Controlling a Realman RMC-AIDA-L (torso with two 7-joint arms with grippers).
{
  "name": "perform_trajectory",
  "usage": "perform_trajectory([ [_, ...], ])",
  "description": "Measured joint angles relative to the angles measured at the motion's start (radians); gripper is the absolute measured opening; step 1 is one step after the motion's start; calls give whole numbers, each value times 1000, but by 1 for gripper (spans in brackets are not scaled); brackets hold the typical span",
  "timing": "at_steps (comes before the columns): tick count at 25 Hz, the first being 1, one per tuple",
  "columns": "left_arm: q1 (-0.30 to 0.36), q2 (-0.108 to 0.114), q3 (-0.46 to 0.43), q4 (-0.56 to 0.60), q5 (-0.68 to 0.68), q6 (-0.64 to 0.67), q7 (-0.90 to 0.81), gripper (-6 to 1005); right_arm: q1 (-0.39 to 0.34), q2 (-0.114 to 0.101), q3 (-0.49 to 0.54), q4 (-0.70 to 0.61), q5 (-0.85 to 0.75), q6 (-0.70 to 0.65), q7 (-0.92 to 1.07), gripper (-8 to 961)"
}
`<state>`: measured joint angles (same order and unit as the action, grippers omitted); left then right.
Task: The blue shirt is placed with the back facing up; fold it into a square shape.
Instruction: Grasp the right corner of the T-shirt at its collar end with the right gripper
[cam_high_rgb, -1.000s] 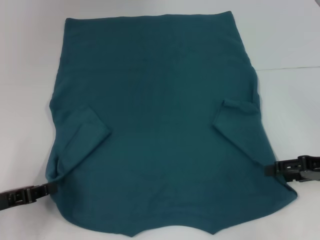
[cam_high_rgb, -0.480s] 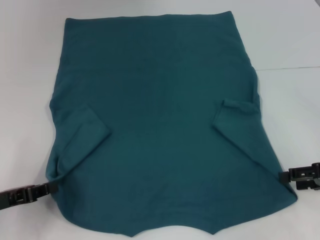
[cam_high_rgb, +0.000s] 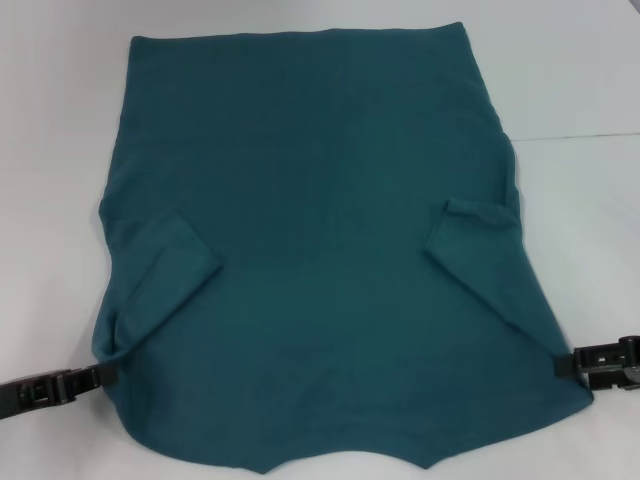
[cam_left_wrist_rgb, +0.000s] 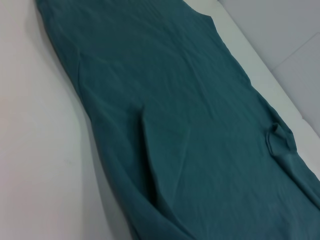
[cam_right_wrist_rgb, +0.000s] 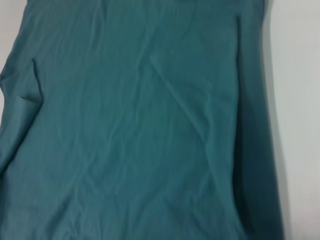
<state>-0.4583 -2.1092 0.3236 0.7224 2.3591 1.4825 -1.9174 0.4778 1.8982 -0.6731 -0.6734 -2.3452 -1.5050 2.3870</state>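
Touching shirt (cam_high_rgb: 320, 250) edges, claws' tips hidden.

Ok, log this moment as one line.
blue shirt: flat, both sleeves folded in | left gripper: at near left edge | right gripper: at near right edge

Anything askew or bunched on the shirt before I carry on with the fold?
Nothing damaged. The blue shirt lies mostly flat with both sleeves folded inward, but unevenly: the left sleeve reaches nearer than the smaller, crumpled right sleeve. The left gripper and right gripper sit at the shirt's near side edges.
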Motion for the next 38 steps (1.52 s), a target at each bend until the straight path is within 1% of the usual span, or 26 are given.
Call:
perform_trajectory([
  [8,-1,0,0,0,0,-2,0,50,5,5,0,0,-6,-9,-2,826],
  [26,-8,0,0,-4,0,-12,0,50,54,38,-11,2,-6,-46,-11,825],
  [31,-15,3,0,-21,0,-21,2,49,70,42,-35,10,-6,-48,-5,824],
  [38,-19,5,0,-23,0,-26,3,49,84,43,-45,12,-6,-49,13,824],
])
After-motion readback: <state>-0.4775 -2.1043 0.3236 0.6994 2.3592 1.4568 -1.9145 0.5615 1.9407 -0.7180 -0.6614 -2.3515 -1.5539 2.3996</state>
